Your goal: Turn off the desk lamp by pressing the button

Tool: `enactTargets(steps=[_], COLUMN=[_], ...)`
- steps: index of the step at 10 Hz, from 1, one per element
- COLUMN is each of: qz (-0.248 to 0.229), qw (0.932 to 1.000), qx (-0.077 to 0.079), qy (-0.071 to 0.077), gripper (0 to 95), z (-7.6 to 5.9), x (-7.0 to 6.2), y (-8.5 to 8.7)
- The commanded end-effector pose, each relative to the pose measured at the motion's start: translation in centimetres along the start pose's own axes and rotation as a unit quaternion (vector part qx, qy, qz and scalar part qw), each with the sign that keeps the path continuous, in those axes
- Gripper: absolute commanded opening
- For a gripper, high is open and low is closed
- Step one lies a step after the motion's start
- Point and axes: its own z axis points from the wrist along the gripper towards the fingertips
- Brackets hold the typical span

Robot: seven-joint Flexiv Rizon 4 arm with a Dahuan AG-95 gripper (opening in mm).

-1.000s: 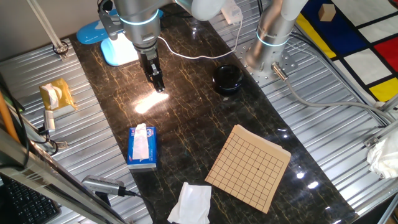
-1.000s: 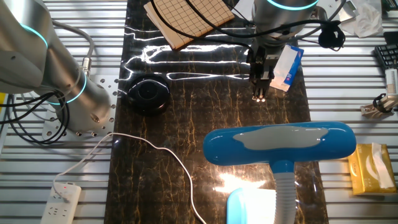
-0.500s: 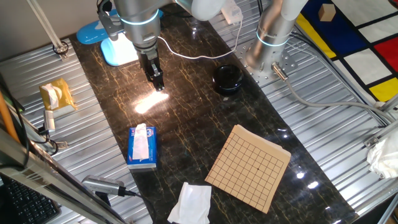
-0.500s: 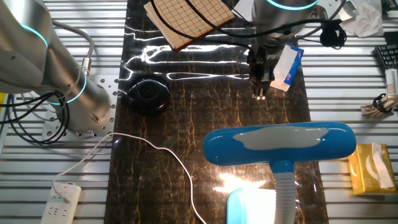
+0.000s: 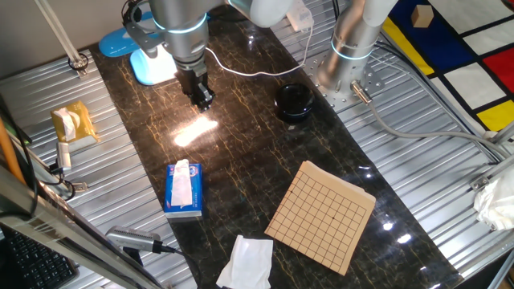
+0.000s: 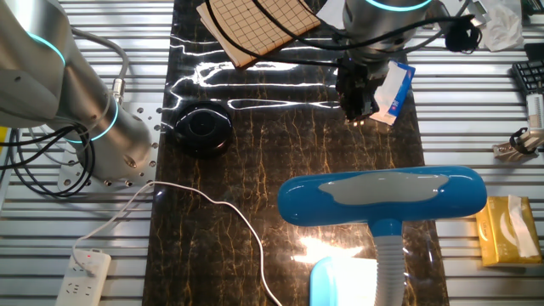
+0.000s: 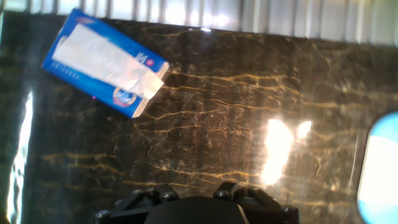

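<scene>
The desk lamp has a light blue oval head (image 5: 119, 42) and a round base (image 5: 154, 66) at the far left corner of the dark marble table (image 5: 257, 160). It is lit and throws a bright patch (image 5: 195, 130) on the table. In the other fixed view its head (image 6: 382, 197) with the white strip is in front and its base (image 6: 344, 285) is below. Its edge shows at the right of the hand view (image 7: 379, 171). No button is discernible. My gripper (image 5: 206, 100) points down above the table, right of the base and apart from it. It also shows in the other fixed view (image 6: 357, 117). Its fingertips show in the hand view.
A blue-and-white tissue box (image 5: 184, 189) lies on the table, also seen in the hand view (image 7: 106, 62). A black round object (image 5: 294, 102), a wooden grid board (image 5: 321, 215), a white cloth (image 5: 246, 263) and a second arm's base (image 5: 347, 64) stand around. The lamp's white cord (image 6: 221, 212) crosses the table.
My gripper has sunk a little towards the table, staying near the lit patch. The lamp stays lit.
</scene>
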Motion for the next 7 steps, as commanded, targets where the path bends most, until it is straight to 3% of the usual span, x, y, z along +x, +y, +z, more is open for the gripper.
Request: enactTargets(steps=[1,6,7], qz=[0.000,-0.008,-0.016], qw=[1.0000,0.9999,0.9996], qx=[0.002,0.008,0.021], qy=[0.001,0.005,0.011], gripper=[0.0,0.0,0.0], z=[0.01,0.01,0.01], x=[-0.02,-0.02,-0.02], y=[-0.01,-0.01,-0.01])
